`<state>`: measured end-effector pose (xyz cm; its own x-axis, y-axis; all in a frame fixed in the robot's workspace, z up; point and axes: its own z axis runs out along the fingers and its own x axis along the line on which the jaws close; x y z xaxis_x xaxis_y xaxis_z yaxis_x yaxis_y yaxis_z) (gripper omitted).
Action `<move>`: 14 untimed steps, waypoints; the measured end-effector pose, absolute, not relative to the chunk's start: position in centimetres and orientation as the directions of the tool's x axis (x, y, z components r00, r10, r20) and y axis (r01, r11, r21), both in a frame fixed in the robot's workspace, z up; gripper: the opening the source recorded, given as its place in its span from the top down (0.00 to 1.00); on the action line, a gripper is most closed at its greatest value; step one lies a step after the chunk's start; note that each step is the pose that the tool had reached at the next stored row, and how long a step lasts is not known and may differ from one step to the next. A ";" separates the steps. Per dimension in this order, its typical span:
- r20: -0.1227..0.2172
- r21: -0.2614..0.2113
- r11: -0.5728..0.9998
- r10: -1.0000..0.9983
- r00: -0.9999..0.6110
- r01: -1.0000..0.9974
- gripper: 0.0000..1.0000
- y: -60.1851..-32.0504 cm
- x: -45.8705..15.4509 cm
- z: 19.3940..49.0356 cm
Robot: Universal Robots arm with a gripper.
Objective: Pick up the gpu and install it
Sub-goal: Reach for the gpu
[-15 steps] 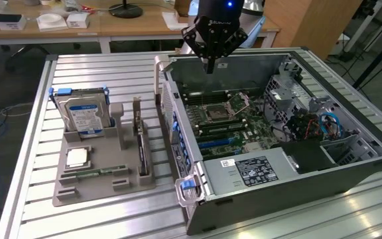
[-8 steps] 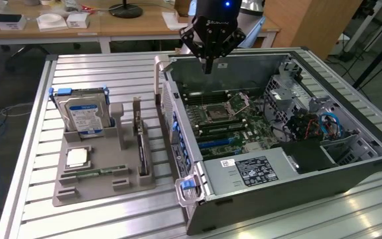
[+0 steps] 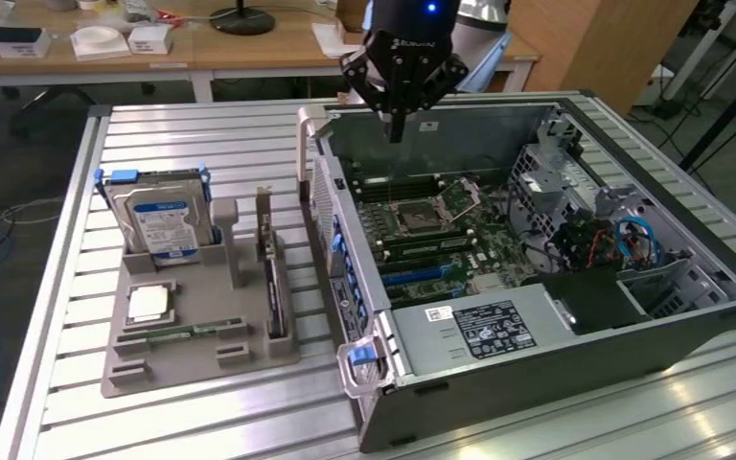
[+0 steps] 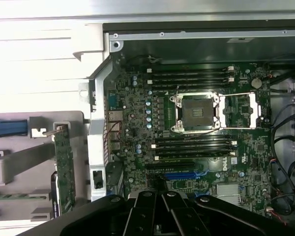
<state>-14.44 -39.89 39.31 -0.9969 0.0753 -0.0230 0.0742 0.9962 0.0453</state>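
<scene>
The fingers (image 3: 397, 125) are closed together, holding nothing, above the open computer case (image 3: 675, 316). The gpu (image 3: 269, 264) stands on edge in the gray holder (image 3: 164, 369) beside the case.

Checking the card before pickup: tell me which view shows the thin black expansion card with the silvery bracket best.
The exterior view. The thin black expansion card stands on edge, whole, in the grey holder beside the open computer case. The wrist view catches it nearly edge-on, as a narrow strip.
</scene>
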 end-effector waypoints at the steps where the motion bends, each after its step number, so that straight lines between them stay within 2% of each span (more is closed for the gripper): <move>1: -0.023 0.045 0.996 0.075 -0.997 0.074 0.89 -39.9 -14.5 39.3; 14: -0.023 0.045 0.996 0.075 -0.997 0.074 0.89 -39.9 -15.4 39.3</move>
<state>-15.43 -39.89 39.28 -0.9969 0.0752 -0.0227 0.0742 0.9962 0.0453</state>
